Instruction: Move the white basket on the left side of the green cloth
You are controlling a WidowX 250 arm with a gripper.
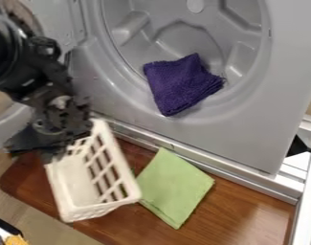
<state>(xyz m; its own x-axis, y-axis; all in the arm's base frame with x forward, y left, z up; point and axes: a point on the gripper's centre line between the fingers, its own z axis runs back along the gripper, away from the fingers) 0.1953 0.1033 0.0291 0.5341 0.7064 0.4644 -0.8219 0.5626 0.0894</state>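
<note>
The black gripper (54,154) is at the left, shut on the upper end of the white basket (82,184). Slanting down to the right from there, the basket has its open side and lattice wall in view, and the gripper covers part of its upper rim. Its lower right corner comes up against the left edge of the green cloth (175,187) in the view, partly overlapping it. Whether basket and cloth touch cannot be told. The cloth lies flat on the brown wooden board.
A purple cloth (180,83) lies in the round opening of the grey machine (247,129) behind. A metal ledge runs along the back of the wooden board (244,215). White rails (305,191) stand at the right, and a small yellow and black item is at the lower left corner.
</note>
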